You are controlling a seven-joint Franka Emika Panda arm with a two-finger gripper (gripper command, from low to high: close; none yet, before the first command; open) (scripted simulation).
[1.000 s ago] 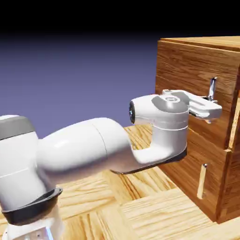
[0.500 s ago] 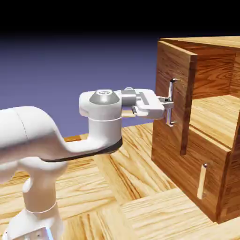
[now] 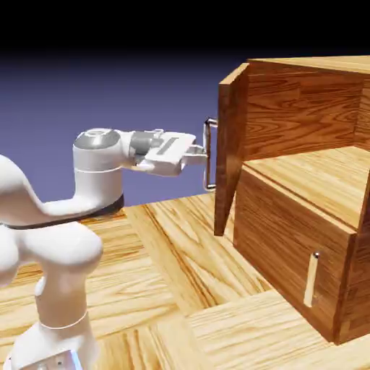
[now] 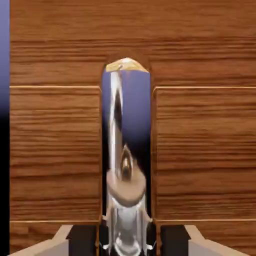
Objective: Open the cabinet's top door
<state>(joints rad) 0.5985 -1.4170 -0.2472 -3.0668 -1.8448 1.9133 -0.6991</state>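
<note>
Cabinet [image 3: 358, 289], the biggest thing before you, stands where it stood in both earlier frames, on the right of the exterior view, but its upper compartment now gapes much wider. You can see the grained back wall and the pale inner floor [image 3: 311, 170] inside, both hidden a second ago when the front was closed.

Your arm [image 3: 69, 249] has drawn back toward the exterior view's left, well away from where its wrist was beside the cabinet front at first.

The top door [image 3: 231, 144], the task's panel, has swung out on your arm's side. It was flush one second ago and partly open half a second ago; now you see it narrow and steeply angled, standing out from the cabinet's far front corner, its lower edge hanging free of the lower door [image 3: 278, 246]. That lower one has stayed closed.

You have the gripper [image 3: 205, 154] drawn together on the upright bar of the silver handle [image 3: 208, 134], about midway along it. In the hand view the metal shows between the two dark fingertips [image 4: 82, 240], with the door's wood on both sides. The handle has travelled left with the door since the earlier frames.

Smallest, the pale lower handle [image 3: 311, 282] is unmoved.
</note>
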